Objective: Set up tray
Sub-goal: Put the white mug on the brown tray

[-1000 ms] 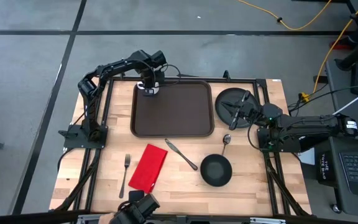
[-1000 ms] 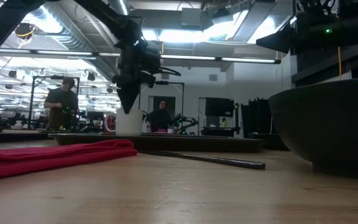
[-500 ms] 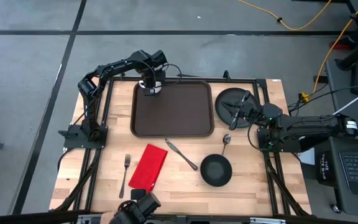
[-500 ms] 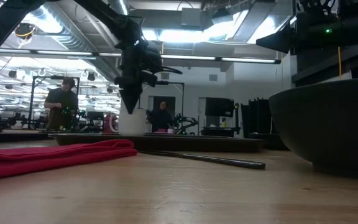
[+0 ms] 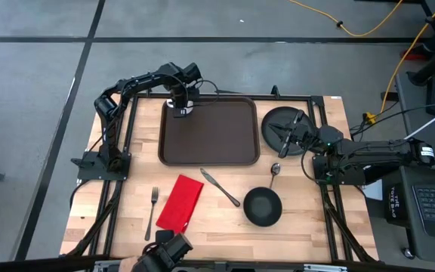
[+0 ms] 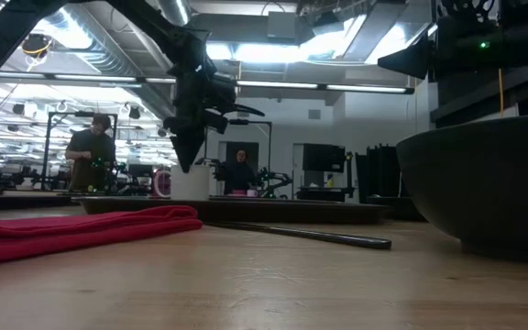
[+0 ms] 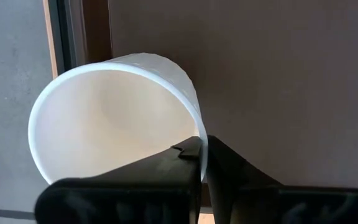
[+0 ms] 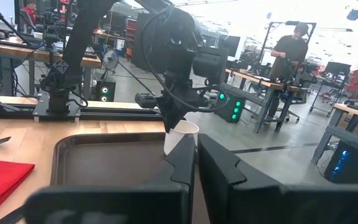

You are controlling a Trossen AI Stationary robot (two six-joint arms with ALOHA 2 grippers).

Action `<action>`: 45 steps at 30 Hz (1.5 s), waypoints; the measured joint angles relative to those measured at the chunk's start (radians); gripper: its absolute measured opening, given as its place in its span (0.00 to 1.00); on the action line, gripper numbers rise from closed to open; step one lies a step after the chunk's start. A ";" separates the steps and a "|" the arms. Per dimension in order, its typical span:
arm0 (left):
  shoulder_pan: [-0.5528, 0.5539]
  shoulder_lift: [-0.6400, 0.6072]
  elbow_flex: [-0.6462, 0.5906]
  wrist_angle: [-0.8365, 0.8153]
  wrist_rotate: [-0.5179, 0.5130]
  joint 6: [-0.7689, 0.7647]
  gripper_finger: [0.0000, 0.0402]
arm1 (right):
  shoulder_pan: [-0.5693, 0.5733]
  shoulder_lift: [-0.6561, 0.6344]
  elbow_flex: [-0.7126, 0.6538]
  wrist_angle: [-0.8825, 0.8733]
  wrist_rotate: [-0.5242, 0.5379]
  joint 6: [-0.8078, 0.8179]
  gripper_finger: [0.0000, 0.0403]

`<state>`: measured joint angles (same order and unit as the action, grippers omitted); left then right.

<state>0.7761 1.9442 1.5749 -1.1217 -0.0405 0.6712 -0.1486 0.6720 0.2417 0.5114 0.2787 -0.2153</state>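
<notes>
While my left gripper (image 5: 180, 105) pinches the rim of a white paper cup (image 5: 181, 110), it stands at a far corner of the large dark brown rectangular plastic tray (image 5: 217, 136)
I see my right gripper (image 5: 282, 137) pressed together over the round black plate (image 5: 276, 121) beside the tray

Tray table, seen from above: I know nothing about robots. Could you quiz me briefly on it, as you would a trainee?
1. What does the left claw pinch?
A. a knife
B. a white cup
C. a spoon
2. True or false: the right claw is over the red napkin.
3. Which piece of cutlery lies left of the napkin?

Key:
1. B, by its rim, at the tray's far left corner.
2. False: it is over the black plate.
3. The fork.
</notes>
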 joint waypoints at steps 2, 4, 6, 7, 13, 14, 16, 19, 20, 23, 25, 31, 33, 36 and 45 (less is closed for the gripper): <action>0.000 0.000 0.000 0.001 -0.002 0.000 0.01 | 0.000 0.000 0.000 0.000 0.000 0.000 0.06; 0.000 0.000 0.000 0.002 -0.006 0.003 0.01 | 0.000 0.000 0.000 0.000 0.000 0.000 0.06; 0.000 0.000 -0.001 0.003 -0.014 0.004 0.01 | 0.000 0.000 0.000 0.000 0.000 -0.001 0.06; 0.000 0.000 -0.001 0.003 -0.016 0.003 0.01 | 0.000 0.000 0.000 0.000 0.000 -0.001 0.06; 0.000 0.000 -0.001 0.004 -0.019 -0.001 0.01 | 0.000 0.000 0.000 0.000 0.000 -0.003 0.06; 0.000 0.000 -0.001 0.005 -0.019 -0.003 0.01 | 0.000 0.000 0.000 0.000 0.000 -0.003 0.06; 0.000 0.000 -0.002 0.011 -0.020 -0.003 0.01 | 0.000 0.000 0.000 0.000 0.000 -0.003 0.06; 0.001 0.001 -0.002 0.036 -0.030 -0.003 0.02 | 0.000 0.000 0.000 0.000 0.000 -0.003 0.06; 0.001 0.001 -0.002 0.038 -0.033 -0.003 0.03 | 0.000 0.000 0.000 0.000 0.000 -0.003 0.06; 0.000 0.005 -0.003 0.049 -0.056 -0.004 0.06 | 0.000 0.000 0.000 0.000 0.000 -0.003 0.06; 0.002 0.006 -0.005 0.051 -0.062 -0.004 0.09 | 0.000 0.000 0.000 0.000 0.000 -0.003 0.06; 0.002 0.006 -0.004 0.054 -0.063 -0.004 0.16 | 0.000 0.000 0.000 0.000 0.000 -0.003 0.06; 0.002 0.006 -0.004 0.053 -0.063 -0.005 0.17 | 0.000 0.000 0.000 0.000 0.000 -0.003 0.06; 0.001 0.006 -0.004 0.053 -0.061 -0.005 0.20 | 0.000 0.000 0.000 0.000 0.000 -0.003 0.06; -0.002 0.005 -0.003 0.050 -0.057 -0.006 0.24 | 0.000 0.000 0.000 0.000 0.000 -0.003 0.06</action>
<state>0.7742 1.9491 1.5719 -1.0721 -0.0975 0.6655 -0.1486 0.6720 0.2417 0.5114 0.2791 -0.2184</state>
